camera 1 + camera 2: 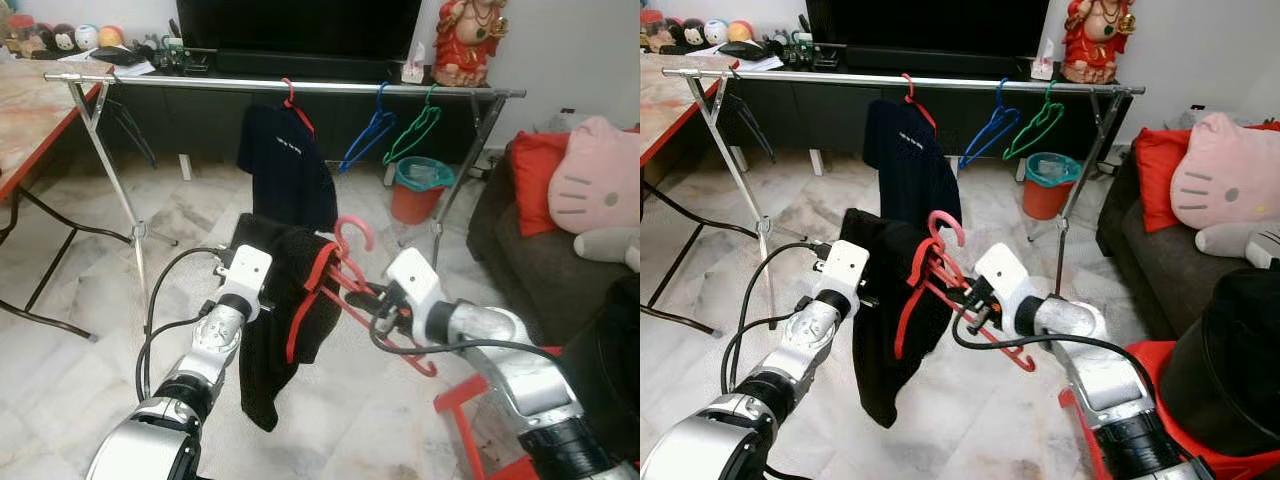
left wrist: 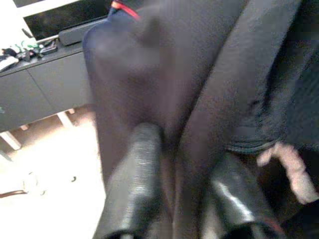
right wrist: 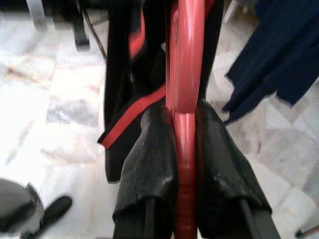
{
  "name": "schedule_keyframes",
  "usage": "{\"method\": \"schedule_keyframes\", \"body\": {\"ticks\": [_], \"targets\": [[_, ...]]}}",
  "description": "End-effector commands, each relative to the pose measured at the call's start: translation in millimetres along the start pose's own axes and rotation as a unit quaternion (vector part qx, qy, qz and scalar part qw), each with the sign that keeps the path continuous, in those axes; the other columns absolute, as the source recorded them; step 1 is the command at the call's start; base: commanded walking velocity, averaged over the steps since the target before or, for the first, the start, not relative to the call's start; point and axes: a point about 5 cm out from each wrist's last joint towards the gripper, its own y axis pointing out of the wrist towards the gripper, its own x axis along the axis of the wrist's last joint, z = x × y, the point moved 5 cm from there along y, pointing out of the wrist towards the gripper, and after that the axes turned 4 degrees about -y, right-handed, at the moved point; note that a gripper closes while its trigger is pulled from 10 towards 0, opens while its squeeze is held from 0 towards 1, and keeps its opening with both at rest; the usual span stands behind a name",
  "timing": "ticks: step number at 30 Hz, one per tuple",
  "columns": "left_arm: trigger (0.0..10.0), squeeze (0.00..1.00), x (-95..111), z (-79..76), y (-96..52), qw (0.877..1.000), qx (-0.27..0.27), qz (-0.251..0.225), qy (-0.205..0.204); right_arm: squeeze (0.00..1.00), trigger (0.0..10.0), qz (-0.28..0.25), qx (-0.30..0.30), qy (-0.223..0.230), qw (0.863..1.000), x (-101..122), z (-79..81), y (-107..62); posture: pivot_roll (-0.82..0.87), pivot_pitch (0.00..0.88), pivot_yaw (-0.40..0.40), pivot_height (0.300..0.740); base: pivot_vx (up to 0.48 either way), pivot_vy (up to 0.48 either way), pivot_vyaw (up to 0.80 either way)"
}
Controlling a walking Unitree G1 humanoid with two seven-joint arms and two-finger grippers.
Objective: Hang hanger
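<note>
My right gripper (image 3: 184, 149) has its jaws clamped tight on the bar of the red hanger (image 1: 372, 300), the plastic pinched squarely between both fingers. My left gripper (image 2: 174, 199) has its jaws a little apart with a fold of the black garment (image 1: 285, 320) caught between them; I judge it a loose pinch on cloth, not a firm one. The garment, black with red trim, is only partly on the hanger and hangs low between my two arms, its hem near the floor (image 1: 90, 250).

Progress, as I read it: the garment is partly off the hanger and I have it lifted, but the hook (image 1: 352, 232) is not yet on the rail (image 1: 200, 82). The rail stands well off at twelve o'clock, beyond my reach as things lie. It already carries a dark shirt (image 1: 290, 160) on a red hanger at about twelve, then a bare blue hanger (image 1: 368, 138) and a bare green hanger (image 1: 412, 132) toward one o'clock. There is open rail at eleven o'clock. Left to do: draw the hanger clear of the garment, close in, raise the hook over the rail, let go.

At one o'clock, behind the rail, sits a red bin (image 1: 420, 190) with a teal rim; something pale, perhaps a liner, lies inside, and I cannot tell more. The desk (image 1: 30, 110) is at ten o'clock.
</note>
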Motion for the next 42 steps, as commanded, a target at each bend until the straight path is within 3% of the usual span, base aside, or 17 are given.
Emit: {"method": "schedule_keyframes", "body": {"ticks": [1,10,17,22,25,26,27,28,29,31,32,33,34,40,42], "targets": [[0.0,0.0,-0.5,0.8,0.4,1.0,0.003,0.003,0.001,0.0,0.0,-0.001,0.0,-0.017,1.0,2.4,-0.9,-2.1,-0.15,0.0,-0.066,0.74,0.0,0.0,0.0],[0.0,0.0,-3.4,10.1,0.1,0.999,0.031,0.012,-0.019,0.0,0.0,0.063,0.021,-0.037,0.997,-33.4,-2.4,-15.2,-0.15,0.0,-0.068,0.74,0.0,0.0,0.0],[0.0,0.0,-5.5,17.3,-0.4,0.998,0.047,0.018,-0.031,0.0,0.0,0.127,0.071,-0.073,0.987,-63.7,8.0,-28.9,-0.16,0.0,-0.066,0.74,0.0,0.0,0.0],[0.0,0.0,-13.0,19.8,-3.6,0.997,0.056,0.032,-0.034,0.0,0.0,0.153,0.128,-0.09,0.976,-79.9,26.7,-39.3,-0.16,0.0,-0.059,0.74,0.0,0.0,0.0],[0.0,0.0,-14.0,19.5,-4.1,0.997,0.054,0.033,-0.033,0.0,0.0,0.156,0.113,-0.09,0.977,-82.1,22.2,-39.0,-0.16,0.0,-0.058,0.74,0.0,0.0,0.0],[2.4,0.0,-17.3,17.8,-5.8,0.998,0.046,0.039,-0.029,0.0,0.0,0.146,0.071,-0.074,0.984,-82.4,10.4,-36.9,-0.16,0.0,-0.057,0.74,0.0,0.0,0.0],[3.5,0.0,-18.8,17.5,-6.8,0.998,0.044,0.04,-0.028,0.0,0.0,0.136,0.054,-0.069,0.987,-81.1,6.0,-36.0,-0.15,0.0,-0.055,0.74,0.0,0.0,0.0],[8.9,0.0,-20.7,17.9,-8.4,0.998,0.043,0.041,-0.028,0.0,0.0,0.118,0.023,-0.046,0.992,-78.3,-1.1,-34.0,-0.15,0.0,-0.054,0.74,0.0,0.0,0.0],[10.0,0.0,-27.0,19.1,-12.6,0.997,0.045,0.049,-0.033,0.0,0.0,0.083,-0.023,-0.009,0.996,-74.7,-9.2,-31.5,-0.15,0.0,-0.052,0.74,0.0,0.0,0.0],[10.0,0.0,-31.6,20.6,-15.9,0.996,0.051,0.055,-0.039,0.0,0.0,0.068,-0.05,0.009,0.996,-76.2,-12.3,-31.1,-0.15,0.0,-0.051,0.74,0.0,0.0,0.0],[10.0,0.0,-35.1,22.2,-18.5,0.996,0.056,0.058,-0.049,0.0,4.4,0.061,-0.075,0.039,0.995,-80.2,-15.5,-31.1,-0.15,0.0,-0.051,0.74,0.0,0.0,0.0],[10.0,0.0,-37.1,23.4,-20.4,0.995,0.06,0.059,-0.057,0.0,10.0,0.056,-0.096,0.053,0.992,-82.8,-18.7,-31.2,-0.15,0.0,-0.048,0.74,0.0,0.0,0.0],[10.0,0.0,-40.4,26.4,-24.4,0.993,0.07,0.057,-0.08,0.0,10.0,0.046,-0.145,0.084,0.985,-90.1,-25.4,-31.2,-0.15,0.0,-0.041,0.74,0.0,0.0,0.0],[10.0,0.0,-39.7,30.0,-29.8,0.99,0.078,0.039,-0.114,0.0,10.0,0.038,-0.234,0.132,0.963,-110.9,-30.8,-29.0,-0.15,0.0,-0.037,0.74,0.0,0.0,0.0],[10.0,0.0,-35.1,31.8,-31.3,0.988,0.083,0.021,-0.132,0.0,10.0,0.038,-0.277,0.165,0.946,-126.9,-28.5,-26.9,-0.14,0.0,-0.03,0.74,0.0,0.0,0.0]]}}
